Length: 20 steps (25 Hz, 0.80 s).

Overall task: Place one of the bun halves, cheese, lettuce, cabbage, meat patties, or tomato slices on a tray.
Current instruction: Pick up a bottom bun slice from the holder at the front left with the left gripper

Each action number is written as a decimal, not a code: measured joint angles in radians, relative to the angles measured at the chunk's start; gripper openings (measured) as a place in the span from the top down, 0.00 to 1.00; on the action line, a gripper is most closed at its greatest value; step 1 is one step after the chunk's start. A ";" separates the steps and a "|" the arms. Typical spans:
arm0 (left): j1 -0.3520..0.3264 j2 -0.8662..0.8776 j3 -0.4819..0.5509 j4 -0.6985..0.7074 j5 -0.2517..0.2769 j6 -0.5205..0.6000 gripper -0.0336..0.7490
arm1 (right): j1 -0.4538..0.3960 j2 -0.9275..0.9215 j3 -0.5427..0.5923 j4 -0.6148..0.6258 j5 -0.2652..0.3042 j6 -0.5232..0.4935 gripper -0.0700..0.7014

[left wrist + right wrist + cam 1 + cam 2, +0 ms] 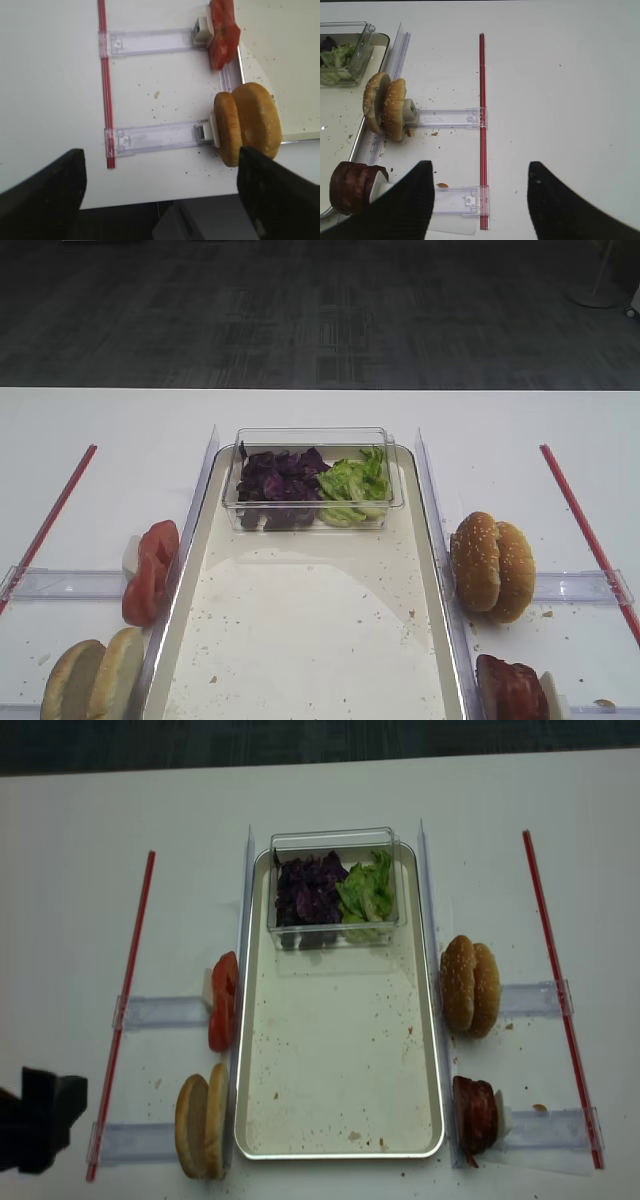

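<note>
White table [330, 790], dark floor beyond. Tray [340, 1152] centre, floor bare. Bun halves [203, 1127] at 7 o'clock beside rim, on edge. Left gripper [160, 195] agape, right gripper [480, 200] likewise — both empty. Advice: straddle 1 half, pinch gently.

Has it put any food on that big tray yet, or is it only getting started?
Only starting. The tray holds just crumbs and the clear box of lettuce and cabbage. Nothing is in hand: both the left gripper and right gripper are open. Bun halves, tomato slices and meat patties wait alongside.
</note>
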 joint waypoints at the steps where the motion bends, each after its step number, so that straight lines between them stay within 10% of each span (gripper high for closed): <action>1: 0.000 0.081 -0.020 -0.007 0.004 -0.007 0.24 | 0.000 0.000 0.000 0.000 0.000 0.000 0.33; 20: 0.000 0.551 -0.036 0.022 -0.062 0.000 0.26 | 0.000 0.000 0.000 0.000 0.000 0.000 0.33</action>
